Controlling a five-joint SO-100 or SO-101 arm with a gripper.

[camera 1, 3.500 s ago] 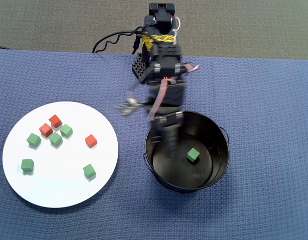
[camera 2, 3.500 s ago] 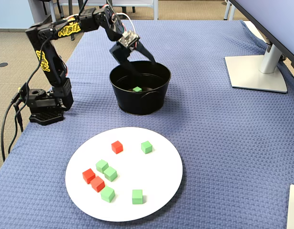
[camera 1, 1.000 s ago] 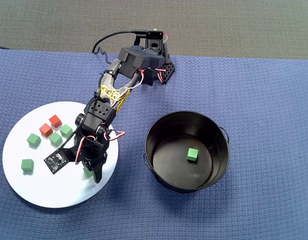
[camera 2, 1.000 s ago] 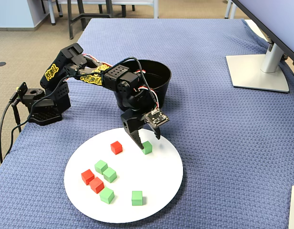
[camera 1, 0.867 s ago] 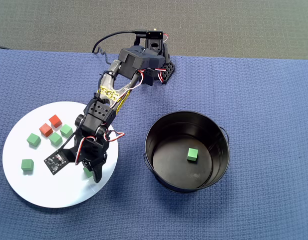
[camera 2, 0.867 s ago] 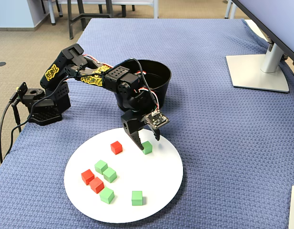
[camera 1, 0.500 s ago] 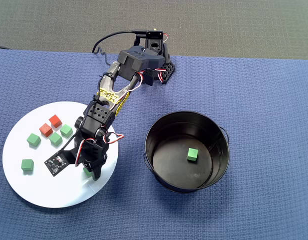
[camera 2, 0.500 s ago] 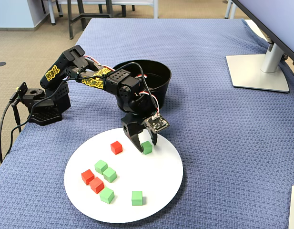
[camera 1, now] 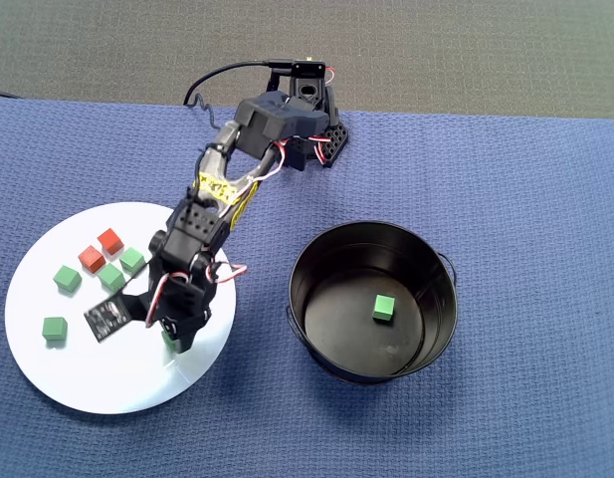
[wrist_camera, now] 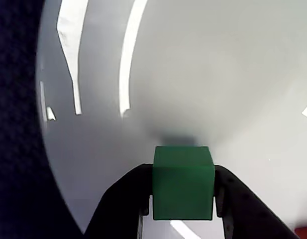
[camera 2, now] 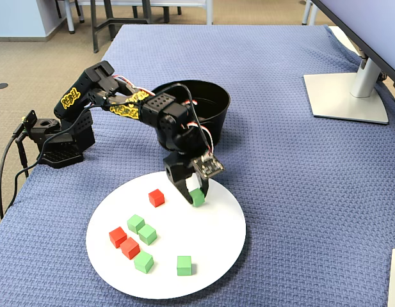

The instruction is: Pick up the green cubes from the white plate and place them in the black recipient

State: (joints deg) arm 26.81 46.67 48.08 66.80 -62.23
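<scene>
My gripper [wrist_camera: 183,193] is shut on a green cube [wrist_camera: 183,181], one black finger pressed to each side, low over the white plate [wrist_camera: 218,74]. The fixed view has the gripper [camera 2: 196,196] and that cube [camera 2: 198,197] at the plate's [camera 2: 213,256] far right part. From overhead the gripper [camera 1: 172,337] mostly hides the cube [camera 1: 170,340]. Several more green cubes lie on the plate [camera 1: 88,383], among them ones at the left [camera 1: 54,329] and upper left [camera 1: 67,278]. The black recipient [camera 1: 293,299] holds one green cube [camera 1: 383,308].
Red cubes [camera 1: 91,259] [camera 2: 156,197] lie among the green ones on the plate. The arm's base [camera 2: 56,144] stands at the table's left in the fixed view, and its cable [camera 1: 202,92] trails off the left edge. A monitor stand [camera 2: 347,96] is at the far right.
The arm swung from above the bucket over to the plate. In the last second the gripper sank around the green cube and its fingers came together on it.
</scene>
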